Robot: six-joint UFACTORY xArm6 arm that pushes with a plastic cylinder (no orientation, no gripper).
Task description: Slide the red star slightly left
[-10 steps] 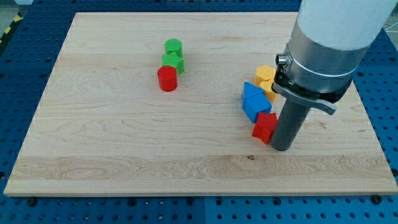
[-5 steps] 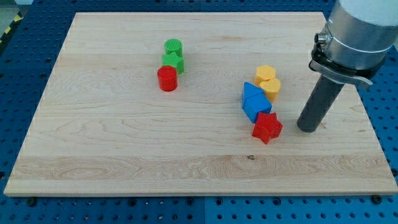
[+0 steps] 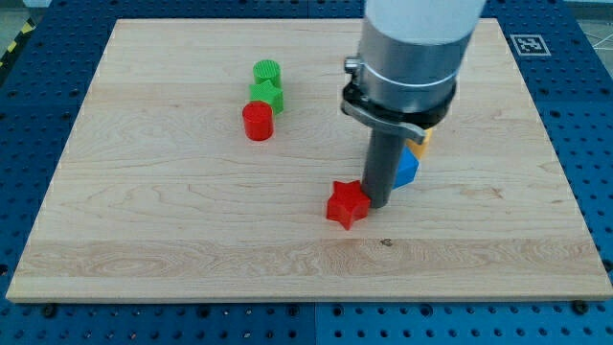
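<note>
The red star [image 3: 347,204] lies on the wooden board [image 3: 192,220], below the view's centre. My tip [image 3: 377,204] stands at the star's right side, touching it or nearly so. The rod and arm hide most of the blue blocks [image 3: 407,169] and the yellow blocks [image 3: 420,141] just behind and to the right of the tip.
A red cylinder [image 3: 257,122], a green star-like block [image 3: 267,95] and a green cylinder [image 3: 267,71] stand in a tight line at the view's upper left of centre. A small dark knot [image 3: 387,241] marks the board below the tip.
My tip swung out to the right of the red star, then came back left against it. The star has slid left, away from the blue blocks.
</note>
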